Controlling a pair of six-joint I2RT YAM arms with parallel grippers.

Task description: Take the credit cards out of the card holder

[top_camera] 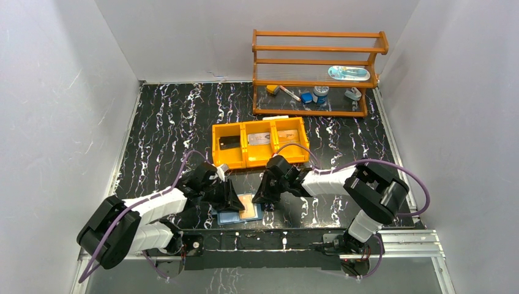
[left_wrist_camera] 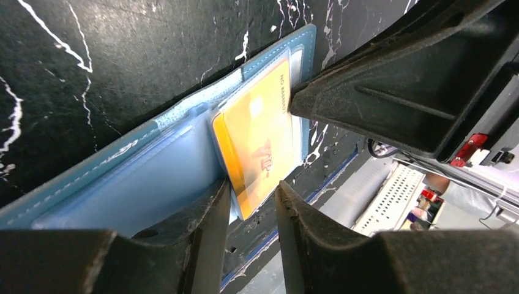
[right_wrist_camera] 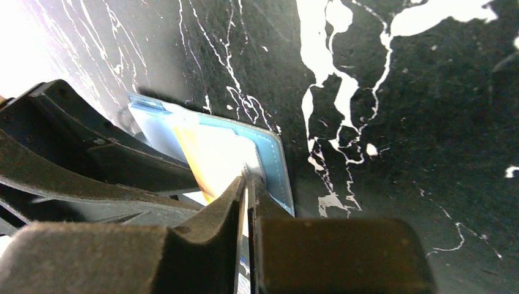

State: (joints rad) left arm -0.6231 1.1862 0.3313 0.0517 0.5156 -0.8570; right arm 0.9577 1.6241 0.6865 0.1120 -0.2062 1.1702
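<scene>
The blue card holder (top_camera: 227, 218) lies open near the table's front edge, its pale inside (left_wrist_camera: 153, 177) facing up. An orange credit card (left_wrist_camera: 260, 147) sticks halfway out of the right leaf's slot. My left gripper (left_wrist_camera: 252, 199) is open, and the card's free corner lies at the gap by its left finger, not pinched. My right gripper (right_wrist_camera: 249, 180) has its jaws nearly together with only a thin slit. Its tips rest on the holder's right leaf (right_wrist_camera: 272, 159) beside the orange card (right_wrist_camera: 214, 159). In the top view both grippers (top_camera: 234, 199) (top_camera: 262, 195) meet over the holder.
An orange three-compartment tray (top_camera: 257, 163) stands just behind the grippers, with a silvery card (top_camera: 260, 138) and a dark card (top_camera: 229, 145) in it. A wooden shelf (top_camera: 318, 61) with small items is at the back right. The arms' mounting rail (top_camera: 275, 240) runs along the front edge.
</scene>
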